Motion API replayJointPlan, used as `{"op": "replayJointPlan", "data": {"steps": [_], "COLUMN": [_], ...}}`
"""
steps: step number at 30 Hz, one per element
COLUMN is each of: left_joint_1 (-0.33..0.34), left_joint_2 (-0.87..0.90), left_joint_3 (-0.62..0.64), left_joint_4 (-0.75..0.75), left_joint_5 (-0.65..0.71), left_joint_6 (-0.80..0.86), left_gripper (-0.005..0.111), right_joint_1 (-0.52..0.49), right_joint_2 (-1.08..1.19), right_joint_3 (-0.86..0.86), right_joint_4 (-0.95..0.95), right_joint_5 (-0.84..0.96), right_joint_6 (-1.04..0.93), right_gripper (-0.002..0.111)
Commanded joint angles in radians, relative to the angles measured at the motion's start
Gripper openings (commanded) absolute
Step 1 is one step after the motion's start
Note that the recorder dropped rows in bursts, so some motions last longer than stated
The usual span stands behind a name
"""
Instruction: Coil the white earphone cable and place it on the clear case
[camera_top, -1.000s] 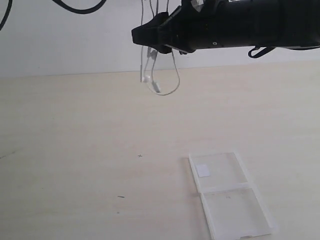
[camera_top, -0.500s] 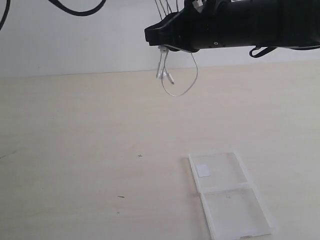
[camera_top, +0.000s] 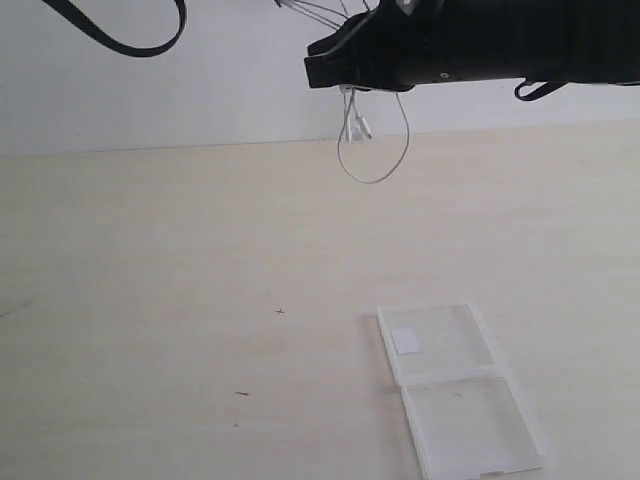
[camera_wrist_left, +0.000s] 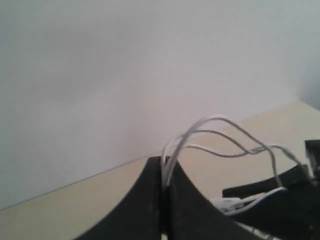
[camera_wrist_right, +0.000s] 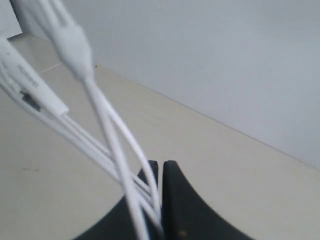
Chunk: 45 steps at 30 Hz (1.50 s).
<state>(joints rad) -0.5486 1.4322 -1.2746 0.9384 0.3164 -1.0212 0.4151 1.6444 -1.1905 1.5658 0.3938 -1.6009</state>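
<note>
Right hand (camera_wrist_right: 161, 167) over pale tabletop (camera_top: 150, 250), white wall (camera_top: 200, 90)

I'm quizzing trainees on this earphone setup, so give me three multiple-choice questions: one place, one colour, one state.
1. Where is the clear case? A) in a gripper B) flat on the table C) hanging from the cable
2. What colour is the case's square sticker? A) white B) red C) blue
3. The right gripper is: A) wide open B) shut on the case C) shut on the white earphone cable
Answers: 1 B, the case lies open on the table; 2 A, the sticker shows white; 3 C, strands run out from between its closed fingers.
</note>
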Motion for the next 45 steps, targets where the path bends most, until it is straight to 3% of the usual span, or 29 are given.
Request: {"op": "replayJointPlan", "data": {"steps": [1, 9, 15, 21, 24, 29, 31, 38, 43, 45], "left_joint_1": [0.001, -0.012, -0.068, -0.099, -0.109, -0.138, -0.157, -0.247, -0.228, -0.218], "left_joint_2": [-0.017, -0.003, 0.053, 0.143, 0.171, 0.179, 0.179, 0.135, 0.112, 0.106], "left_joint_3": [0.016, 0.122, 0.162, 0.162, 0.162, 0.159, 0.151, 0.118, 0.109, 0.109], "left_joint_4": [-0.147, -0.458, -0.467, -0.483, -0.494, -0.508, -0.508, -0.504, -0.437, -0.402], "left_joint_5": [0.074, 0.024, -0.025, -0.059, -0.084, -0.141, -0.141, -0.142, -0.004, -0.006], "left_joint_6": [0.137, 0.328, 0.339, 0.339, 0.337, 0.335, 0.335, 0.342, 0.342, 0.335], "left_gripper": [0.000, 0.000, 0.000, 0.001, 0.011, 0.049, 0.058, 0.059, 0.059, 0.059], "right_joint_1": [-0.009, -0.009, -0.009, -0.009, -0.009, -0.009, -0.009, -0.009, -0.009, -0.009], "right_joint_2": [-0.063, -0.165, -0.231, -0.265, -0.271, -0.269, -0.265, -0.223, -0.220, -0.220], "right_joint_3": [0.005, 0.005, 0.005, 0.005, 0.005, 0.005, 0.008, 0.008, 0.008, 0.008], "right_joint_4": [-0.060, -0.110, -0.231, -0.355, -0.429, -0.564, -0.579, -0.608, -0.654, -0.660], "right_joint_5": [-0.143, -0.173, -0.101, -0.066, -0.068, -0.043, -0.041, -0.044, -0.044, -0.035], "right_joint_6": [0.007, 0.007, 0.016, 0.175, 0.214, 0.327, 0.349, 0.354, 0.377, 0.379], "right_gripper": [0.000, 0.000, 0.000, 0.000, 0.000, 0.000, 0.000, 0.000, 0.000, 0.000]}}
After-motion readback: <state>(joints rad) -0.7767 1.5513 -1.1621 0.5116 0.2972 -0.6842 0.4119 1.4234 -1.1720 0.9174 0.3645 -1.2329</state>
